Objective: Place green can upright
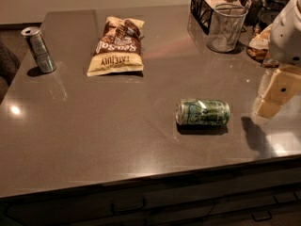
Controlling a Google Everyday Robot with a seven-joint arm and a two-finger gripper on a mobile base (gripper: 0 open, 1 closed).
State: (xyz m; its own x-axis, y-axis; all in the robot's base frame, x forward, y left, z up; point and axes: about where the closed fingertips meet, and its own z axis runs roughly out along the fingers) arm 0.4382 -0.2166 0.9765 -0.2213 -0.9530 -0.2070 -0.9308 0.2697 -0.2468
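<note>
Green can (202,112) lies on its side on counter (94,140). Gripper (269,102) hangs near it, not touching; I can't tell gripper state.

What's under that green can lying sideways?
Only the dark countertop and the can's shadow show beneath the green can; where they touch is hidden. The gripper hangs apart from it, at the view's right.
</note>
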